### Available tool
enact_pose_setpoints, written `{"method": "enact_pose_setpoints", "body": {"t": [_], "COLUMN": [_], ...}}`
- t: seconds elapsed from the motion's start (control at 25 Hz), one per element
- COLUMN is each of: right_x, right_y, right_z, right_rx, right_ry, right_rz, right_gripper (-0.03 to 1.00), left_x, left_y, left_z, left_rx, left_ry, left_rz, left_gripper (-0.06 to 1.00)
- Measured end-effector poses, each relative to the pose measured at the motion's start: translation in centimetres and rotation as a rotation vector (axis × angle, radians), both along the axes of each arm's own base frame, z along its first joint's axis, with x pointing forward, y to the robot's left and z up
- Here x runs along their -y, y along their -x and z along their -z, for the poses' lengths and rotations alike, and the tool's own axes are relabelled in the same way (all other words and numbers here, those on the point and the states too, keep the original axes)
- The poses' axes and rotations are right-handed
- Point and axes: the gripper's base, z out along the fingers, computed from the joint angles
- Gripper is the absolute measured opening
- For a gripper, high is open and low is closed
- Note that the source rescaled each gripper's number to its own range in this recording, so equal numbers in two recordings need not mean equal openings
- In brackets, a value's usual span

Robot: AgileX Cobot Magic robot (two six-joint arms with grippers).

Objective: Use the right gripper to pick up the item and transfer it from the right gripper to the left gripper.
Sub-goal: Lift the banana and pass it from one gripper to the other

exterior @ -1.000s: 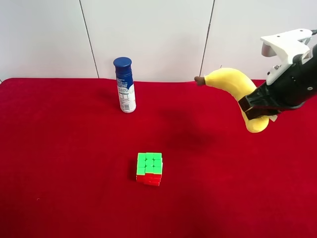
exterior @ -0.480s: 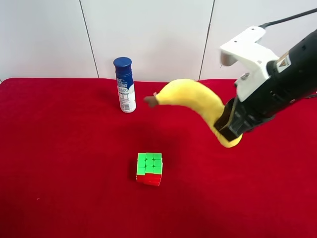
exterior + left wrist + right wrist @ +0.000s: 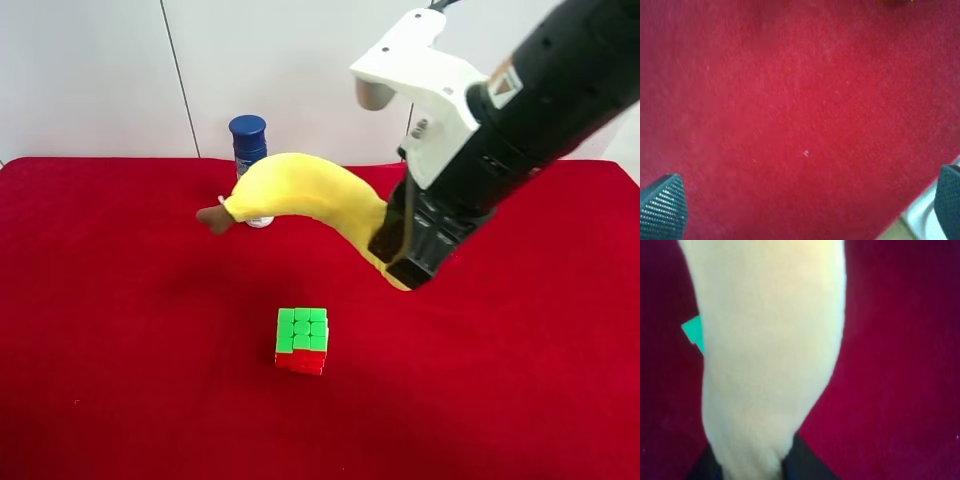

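The yellow plush banana (image 3: 310,195) hangs in the air above the red table, its brown stem tip (image 3: 212,219) pointing toward the exterior high view's left. My right gripper (image 3: 400,255), black with a white housing, is shut on the banana's thick end. The right wrist view is filled by the banana (image 3: 770,355), with a sliver of the green cube (image 3: 692,332) beside it. My left gripper (image 3: 805,210) is out of the exterior high view. In the left wrist view its fingertips (image 3: 662,205) stand wide apart over bare red cloth, holding nothing.
A green-and-red puzzle cube (image 3: 302,340) lies on the red tablecloth (image 3: 120,330), below the banana. A white bottle with a blue cap (image 3: 249,150) stands at the back, partly hidden behind the banana. A white wall is behind the table.
My right gripper has carried the banana toward the exterior high view's left, from the right edge to the table's middle, and it now covers part of the bottle.
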Motion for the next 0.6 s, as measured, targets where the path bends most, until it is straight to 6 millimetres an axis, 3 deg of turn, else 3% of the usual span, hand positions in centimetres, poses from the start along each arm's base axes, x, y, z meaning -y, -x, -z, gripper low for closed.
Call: {"method": "enact_pose_setpoints", "body": {"t": [0.28, 0.6], "right_x": [-1.0, -1.8], "right_y": [-0.3, -0.7], "right_z": [0.8, 1.2], "right_rx": [-0.052, -0.051], "right_ry": [-0.011, -0.033], "right_rz": [-0.063, -0.108], "right_gripper": [0.00, 0.00], "left_x": [4.4, 10.0], "left_y": [-3.9, -6.4], "left_z": [-0.7, 0.1], "left_rx": [0.015, -0.017], "left_ry": [-0.087, -0.137], "left_rz": [0.151, 0.297], "left_gripper": [1.00, 1.00]}}
